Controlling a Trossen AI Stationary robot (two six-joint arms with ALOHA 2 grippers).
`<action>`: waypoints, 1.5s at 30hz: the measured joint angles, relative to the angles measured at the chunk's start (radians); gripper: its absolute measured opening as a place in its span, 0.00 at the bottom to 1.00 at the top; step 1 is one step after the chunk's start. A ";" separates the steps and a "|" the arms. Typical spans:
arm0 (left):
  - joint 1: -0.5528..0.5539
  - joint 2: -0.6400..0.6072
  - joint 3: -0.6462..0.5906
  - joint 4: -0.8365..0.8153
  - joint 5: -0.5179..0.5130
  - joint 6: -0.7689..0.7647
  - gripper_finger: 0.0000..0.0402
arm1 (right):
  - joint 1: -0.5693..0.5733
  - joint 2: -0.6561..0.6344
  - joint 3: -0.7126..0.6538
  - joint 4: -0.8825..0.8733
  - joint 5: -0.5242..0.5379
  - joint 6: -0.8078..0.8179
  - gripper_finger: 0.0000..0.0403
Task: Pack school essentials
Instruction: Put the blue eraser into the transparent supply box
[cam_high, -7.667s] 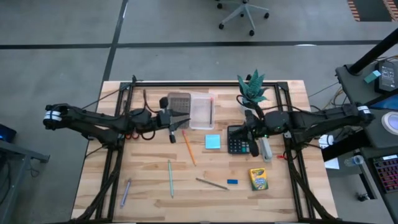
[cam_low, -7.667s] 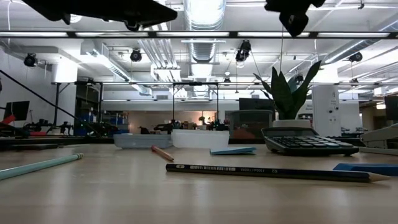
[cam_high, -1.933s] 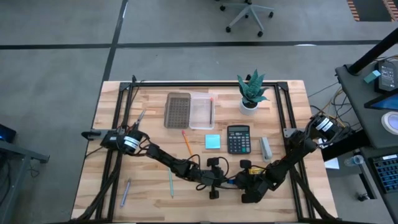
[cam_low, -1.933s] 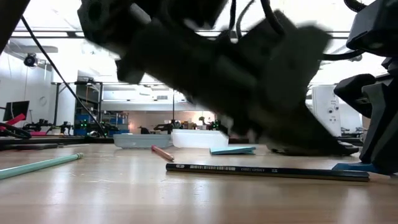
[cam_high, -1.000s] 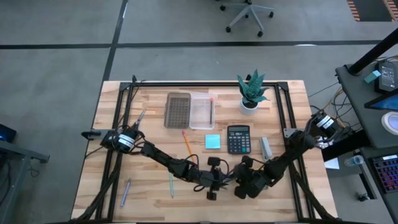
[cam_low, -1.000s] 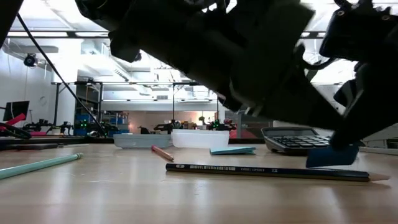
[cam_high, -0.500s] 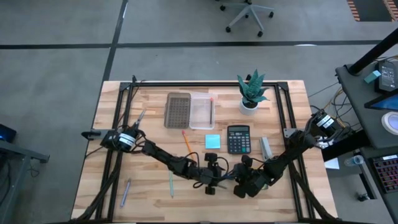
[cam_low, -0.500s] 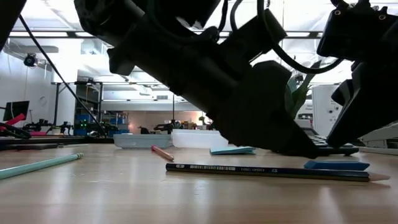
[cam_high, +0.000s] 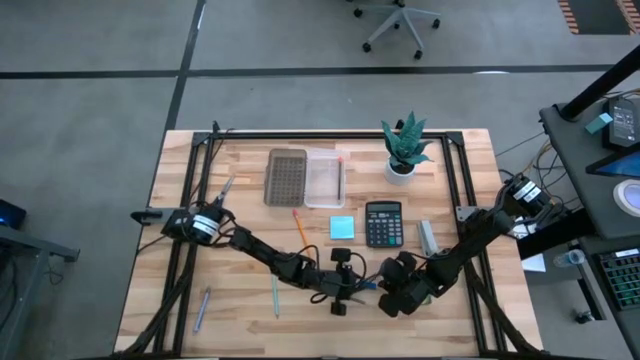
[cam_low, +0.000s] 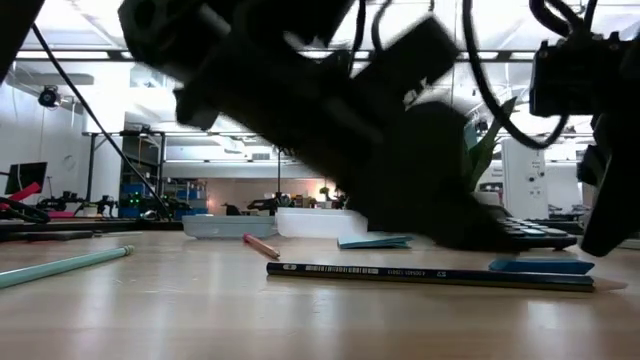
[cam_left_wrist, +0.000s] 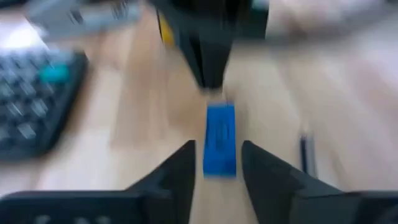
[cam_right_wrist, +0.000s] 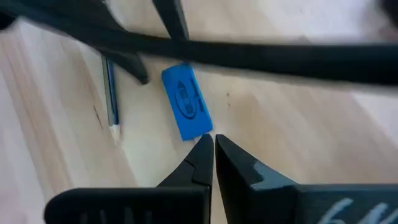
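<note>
Two grippers low over front-centre of wooden table (cam_high: 180, 250), w/ flat blue rectangular eraser (cam_right_wrist: 187, 110) lying on the wood between them, beside a thin dark pencil (cam_low: 430, 275). Left gripper (cam_left_wrist: 216, 163): fingers partway open, straddling the eraser's near end, not clamped on it. Right gripper (cam_right_wrist: 209, 151): fingers pinched together, empty, tips just beside the eraser's other end. Black calculator (cam_high: 383, 223) and light-blue sticky pad (cam_high: 342, 228) sit further back.

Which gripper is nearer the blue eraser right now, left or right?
Both are close, but the left gripper is nearer: its open fingers straddle one end of the blue eraser. The right gripper, shut, has its tips just off the other end.
</note>
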 joint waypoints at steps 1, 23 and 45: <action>0.000 0.002 -0.002 -0.008 0.001 0.000 0.21 | 0.000 0.000 0.000 -0.002 -0.002 0.026 0.02; 0.010 0.017 -0.018 0.035 -0.011 -0.029 0.02 | -0.062 0.008 0.001 0.018 -0.072 0.113 0.45; 0.014 0.017 -0.020 0.027 -0.027 -0.054 0.02 | -0.068 0.047 0.003 0.201 -0.095 -0.053 0.43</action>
